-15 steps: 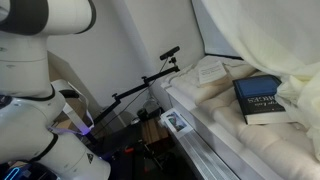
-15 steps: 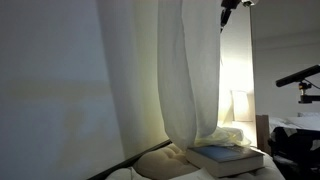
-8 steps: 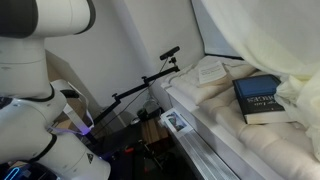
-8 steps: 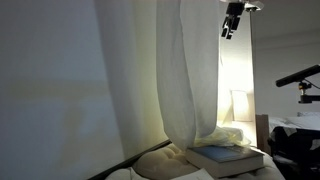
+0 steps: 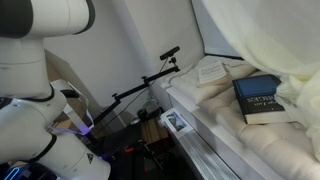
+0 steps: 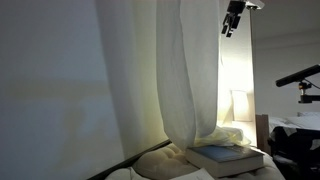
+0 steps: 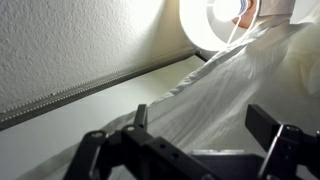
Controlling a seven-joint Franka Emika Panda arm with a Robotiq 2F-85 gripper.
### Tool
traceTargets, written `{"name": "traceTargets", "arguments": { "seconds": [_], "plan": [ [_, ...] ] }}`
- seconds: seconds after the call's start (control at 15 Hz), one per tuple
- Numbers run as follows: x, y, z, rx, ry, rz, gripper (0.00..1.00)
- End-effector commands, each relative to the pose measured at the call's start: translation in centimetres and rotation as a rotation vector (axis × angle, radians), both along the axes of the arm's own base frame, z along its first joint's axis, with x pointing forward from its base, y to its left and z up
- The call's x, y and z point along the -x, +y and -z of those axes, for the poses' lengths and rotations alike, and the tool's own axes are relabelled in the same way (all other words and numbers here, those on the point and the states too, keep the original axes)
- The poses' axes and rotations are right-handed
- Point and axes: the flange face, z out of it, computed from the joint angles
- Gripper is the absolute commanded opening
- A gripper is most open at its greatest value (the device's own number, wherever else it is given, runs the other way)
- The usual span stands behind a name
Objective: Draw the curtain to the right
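Your end effector (image 6: 233, 20) has dropped a little further into view at the top of an exterior view over the last second, then held. Its jaws stand wide, with nothing between them. The curtain (image 6: 185, 80) hangs in long folds near it, its hem pooled on the cushion (image 6: 160, 165) against the dark-blue book (image 6: 225, 155). Pinch too thin a fold and the sheer cloth may slip free; sweep hard and the hem could drag the book.

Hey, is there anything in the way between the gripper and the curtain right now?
Nothing visible. In an exterior view the open gripper hangs high up, just beside the edge of the curtain, with no object between them. The wrist view shows fabric directly ahead.
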Motion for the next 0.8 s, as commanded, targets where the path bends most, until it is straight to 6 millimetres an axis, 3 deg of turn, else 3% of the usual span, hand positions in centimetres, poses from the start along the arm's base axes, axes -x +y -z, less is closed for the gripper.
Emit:
{"name": "traceTargets", "arguments": {
  "seconds": [0.0,0.33,0.73],
  "plan": [
    [-0.4,0.5,0.8,0.019,0.053,-0.009,1.0],
    [-3.1,3.7,7.3,0.067,0.33,-0.089,1.0],
    [-5.0,7.6,14.2,0.093,0.646,-0.243,1.0]
  ]
}}
